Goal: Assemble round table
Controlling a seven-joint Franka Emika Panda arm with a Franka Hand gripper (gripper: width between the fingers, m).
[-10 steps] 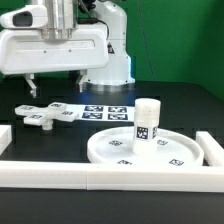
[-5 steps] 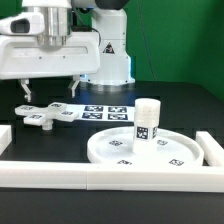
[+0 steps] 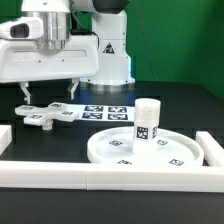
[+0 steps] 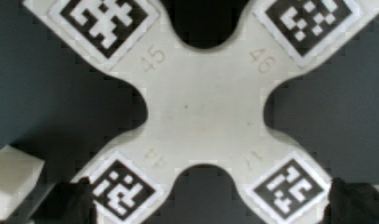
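One black table (image 3: 55, 148) carries everything, and white rails (image 3: 100, 178) close its near edge and both sides. The round disc (image 3: 100, 152) lies flat toward the exterior view's right, its rim close to the front rail and near the right one. The marker board (image 3: 108, 111) lies behind it. The cross piece (image 3: 45, 115) lies flat on the exterior view's left, just beside the board and well apart from the disc, with bare table between them. The post (image 3: 147, 120) stands upright on the disc, away from its rim. The gripper (image 3: 48, 98) hangs above the cross piece, fingers spread wide, grasping nothing; the wrist view shows the cross (image 4: 189, 110) directly under it
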